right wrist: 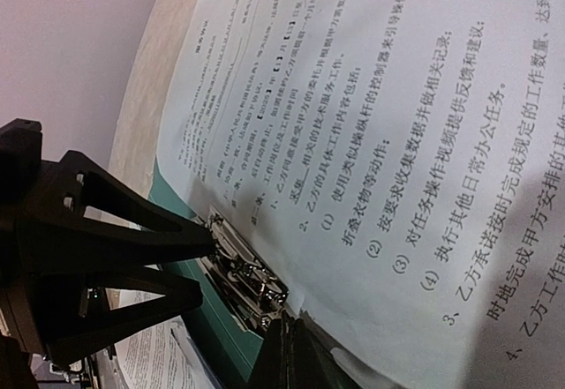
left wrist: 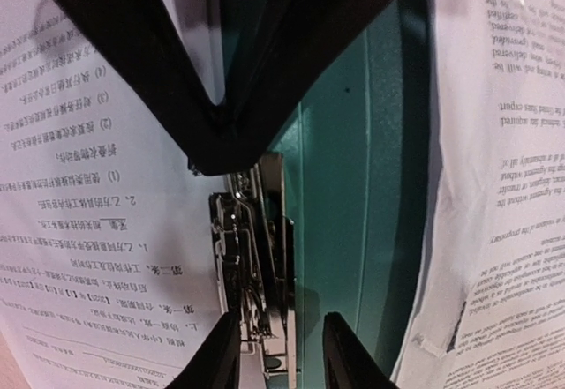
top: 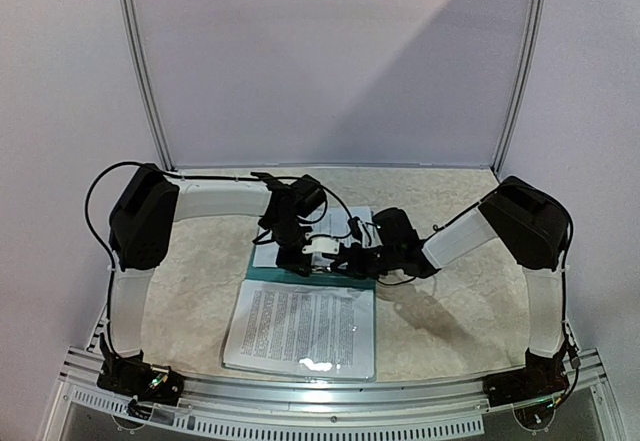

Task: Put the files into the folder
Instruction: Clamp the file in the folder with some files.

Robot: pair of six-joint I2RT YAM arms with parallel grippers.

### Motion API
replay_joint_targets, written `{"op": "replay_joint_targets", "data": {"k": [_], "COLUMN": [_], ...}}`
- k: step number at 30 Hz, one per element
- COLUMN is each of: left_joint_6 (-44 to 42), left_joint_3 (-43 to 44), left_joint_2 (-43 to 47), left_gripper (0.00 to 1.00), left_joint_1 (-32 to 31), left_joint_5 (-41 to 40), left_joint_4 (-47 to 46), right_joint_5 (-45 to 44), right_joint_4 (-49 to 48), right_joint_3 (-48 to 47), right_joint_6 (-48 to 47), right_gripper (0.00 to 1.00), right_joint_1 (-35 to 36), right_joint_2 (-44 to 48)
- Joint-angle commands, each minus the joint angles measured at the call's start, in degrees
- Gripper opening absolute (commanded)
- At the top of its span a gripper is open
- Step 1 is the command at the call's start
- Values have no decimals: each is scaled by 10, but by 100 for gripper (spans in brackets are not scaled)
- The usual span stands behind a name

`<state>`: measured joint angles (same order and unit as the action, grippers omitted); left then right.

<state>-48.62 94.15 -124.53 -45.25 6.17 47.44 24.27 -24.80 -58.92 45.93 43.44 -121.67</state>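
Between your left gripper's (left wrist: 281, 360) fingers sits the silver clip (left wrist: 254, 265) of the teal folder (left wrist: 362, 186). The jaws stand partly apart, one finger over the clip's end and the other over bare teal. You cannot tell from these views whether either finger presses on the metal.

Just outside the clip-side finger lies the Chinese-text sheet (left wrist: 79, 195), with its edge running along the clip. Whether that edge is tucked under the clip is not clear. Beyond the other finger, past the strip of bare folder, lies the English-text sheet (left wrist: 508, 186), and its edge overlaps the teal cover.

Opposite your left fingertips, your right gripper (right wrist: 291, 358) comes in from the far end of the clip. Its jaws are closed, and nothing shows between them. Its tip is right at the clip, where the Chinese-text sheet meets the metal. You cannot tell whether it touches.

Seen from above, both grippers meet nose to nose over the folder on the table (top: 450, 311). The English-text sheet is spread on the base side of them.
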Motion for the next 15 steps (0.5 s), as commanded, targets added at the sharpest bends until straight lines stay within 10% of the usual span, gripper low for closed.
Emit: {"op": "replay_joint_targets", "data": {"k": [1,15], "left_joint_6": [-38,-10], "left_joint_3": [7,11], "left_joint_2": [-3,-34], "left_gripper": [33,33], "left_joint_1": [-27,-28], "left_joint_5": [45,57], "left_joint_4": [-14,-84], "right_joint_5": [-30,-27], "right_joint_4": [208,195], "right_joint_3": [44,36], "right_joint_6": [-3,11], "right_gripper": [0,0], "right_joint_1": [13,14], "right_joint_2": [-58,-60]}}
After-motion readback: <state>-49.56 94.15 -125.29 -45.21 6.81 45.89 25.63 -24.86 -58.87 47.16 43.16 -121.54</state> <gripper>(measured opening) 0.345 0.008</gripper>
